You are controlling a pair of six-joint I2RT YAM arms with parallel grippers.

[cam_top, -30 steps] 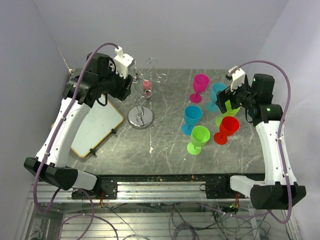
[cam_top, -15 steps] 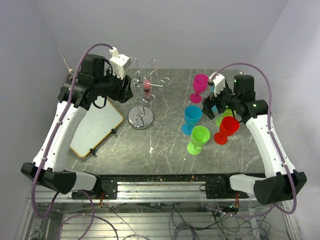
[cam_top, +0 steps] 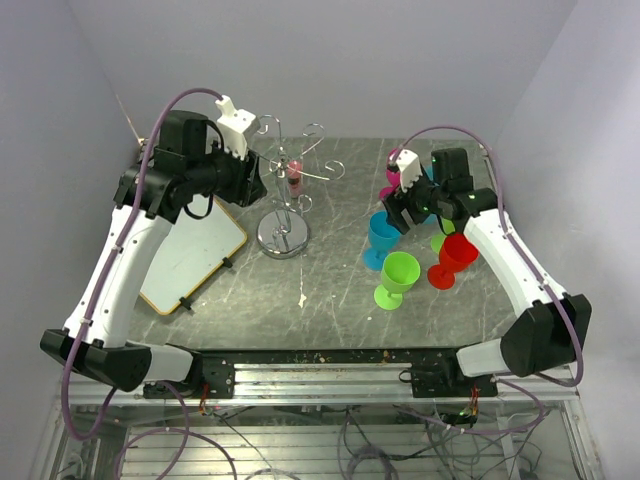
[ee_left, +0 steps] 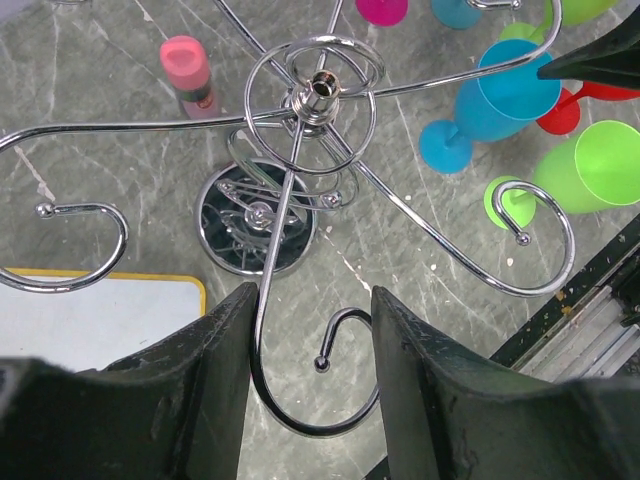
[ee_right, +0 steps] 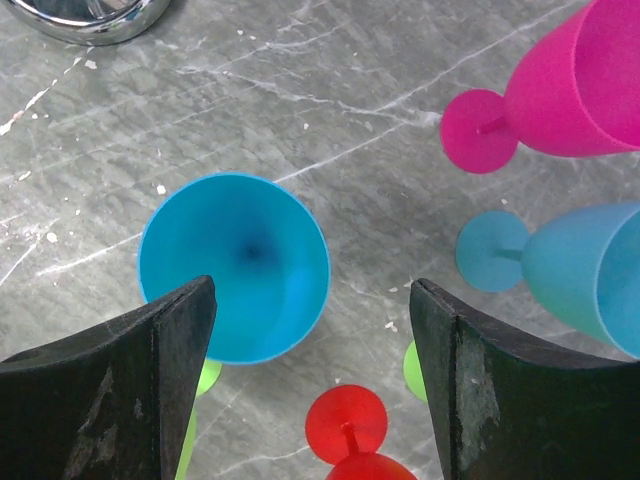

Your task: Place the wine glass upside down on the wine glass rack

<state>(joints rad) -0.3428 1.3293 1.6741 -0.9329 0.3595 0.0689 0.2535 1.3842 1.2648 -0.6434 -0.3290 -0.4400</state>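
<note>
The silver wine glass rack (cam_top: 283, 190) stands on its round base (ee_left: 257, 215) at the back left of the table. My left gripper (ee_left: 312, 322) is shut on one of the rack's curled arms (ee_left: 300, 420). The wire meets both fingers. Several coloured wine glasses stand upright on the right. My right gripper (ee_right: 312, 330) hangs open above them, its left finger over the rim of the blue glass (ee_right: 235, 265) (cam_top: 383, 230), and holds nothing. Around it are the magenta glass (ee_right: 580, 85), the teal glass (ee_right: 585, 270), the red glass (cam_top: 455, 255) and a green glass (cam_top: 398, 275).
A white board with a yellow edge (cam_top: 195, 255) lies left of the rack. A small pink-capped bottle (cam_top: 294, 170) stands behind the rack's post. A lime glass (cam_top: 440, 240) is half hidden under the right arm. Walls close in behind and on both sides.
My right arm has swung left, from the red and lime glasses to over the blue glass, and its jaws have narrowed a little. The left jaws have narrowed and the rack's arms have turned.
</note>
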